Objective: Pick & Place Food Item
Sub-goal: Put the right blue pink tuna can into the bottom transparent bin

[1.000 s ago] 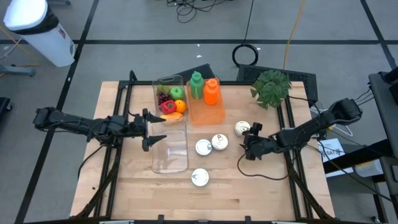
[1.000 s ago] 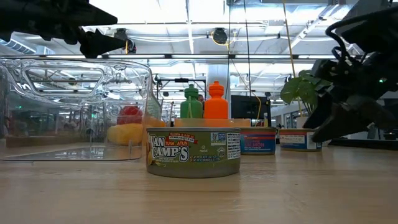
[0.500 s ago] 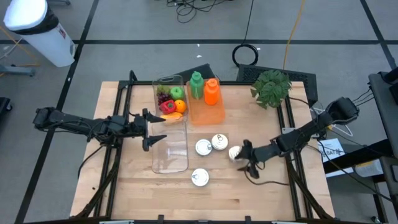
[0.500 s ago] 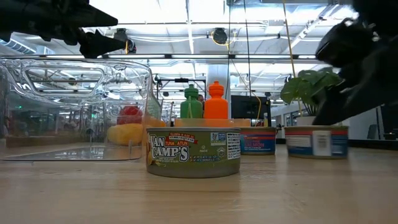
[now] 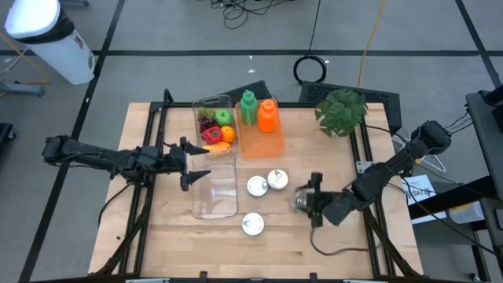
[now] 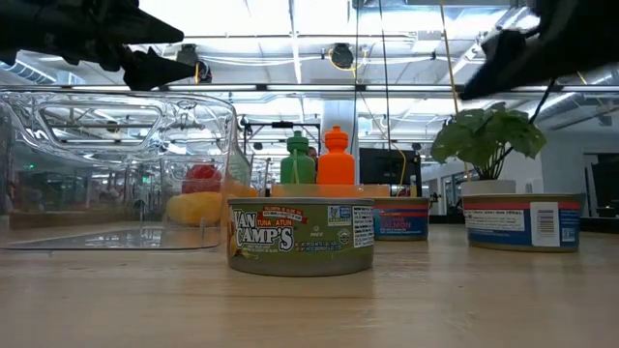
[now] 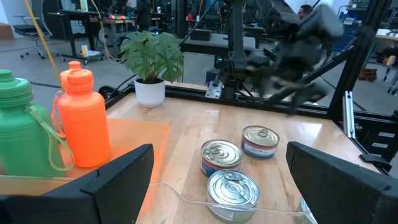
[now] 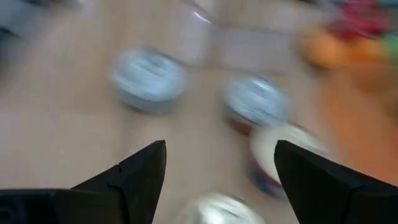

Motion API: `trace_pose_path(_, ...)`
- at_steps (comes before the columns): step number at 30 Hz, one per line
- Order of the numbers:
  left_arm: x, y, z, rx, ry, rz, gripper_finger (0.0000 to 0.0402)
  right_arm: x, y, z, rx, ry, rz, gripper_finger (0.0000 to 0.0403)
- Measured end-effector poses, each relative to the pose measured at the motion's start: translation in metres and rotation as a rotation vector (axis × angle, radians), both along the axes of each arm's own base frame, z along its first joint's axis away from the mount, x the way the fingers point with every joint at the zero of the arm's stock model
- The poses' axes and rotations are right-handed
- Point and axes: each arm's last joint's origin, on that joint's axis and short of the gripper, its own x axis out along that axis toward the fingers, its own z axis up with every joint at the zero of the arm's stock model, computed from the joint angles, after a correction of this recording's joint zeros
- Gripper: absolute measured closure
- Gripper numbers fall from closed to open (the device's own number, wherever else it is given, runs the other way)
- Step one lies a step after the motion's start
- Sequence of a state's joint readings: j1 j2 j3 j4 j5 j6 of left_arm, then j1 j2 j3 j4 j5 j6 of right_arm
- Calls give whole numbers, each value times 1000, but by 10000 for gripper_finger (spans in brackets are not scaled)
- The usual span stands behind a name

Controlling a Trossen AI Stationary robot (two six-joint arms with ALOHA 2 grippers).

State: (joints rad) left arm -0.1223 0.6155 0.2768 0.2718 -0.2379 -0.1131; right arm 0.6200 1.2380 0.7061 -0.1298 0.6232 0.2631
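Observation:
Several tuna cans stand on their bases on the wooden table. One can [image 5: 299, 200] [image 6: 522, 222] sits right under my right gripper [image 5: 313, 201] [image 8: 219, 144], which is open and raised above it. That can shows blurred, low between the fingers [image 8: 217, 214]. Two cans [image 5: 267, 183] stand together and another [image 5: 252, 224] [image 6: 300, 235] lies nearer the near edge. My left gripper [image 5: 192, 163] [image 7: 219, 149] hovers open over the left rim of an empty clear box [image 5: 214, 189].
A clear box of toy fruit [image 5: 214, 126] and an orange tray [image 5: 263, 141] with a green and an orange bottle stand at the far side. A potted plant [image 5: 342, 110] is at the far right. Bare wood lies along the near edge.
My right gripper has swung toward the near edge and slightly left, then risen. The can beside it has travelled with it from near the far right toward the near edge and now stands on the table. The left arm has kept still.

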Motion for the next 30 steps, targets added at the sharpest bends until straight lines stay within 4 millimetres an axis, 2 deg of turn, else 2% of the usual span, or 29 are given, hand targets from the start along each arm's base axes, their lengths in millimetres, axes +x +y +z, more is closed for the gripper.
trace_pose_path(2, 0, 0, 0, -4, -1, 0, 27, -2, -12, -8, -55, 79, -76, 122)
trace_pose_path(5, 0, 0, 0, -5, 4, 0, 24, -5, -29, -18, -34, 163, -203, 122)
trace_pose_path(8, 0, 0, -1, -4, 8, 0, 20, -11, -40, -32, -26, 230, -251, 122)
trace_pose_path(17, 0, 0, -1, -2, 8, 0, 25, -19, -51, -51, 24, 291, -281, 122)
trace_pose_path(30, 0, 0, -1, -4, 8, 1, 22, -23, -62, -54, -67, 276, -406, 122)
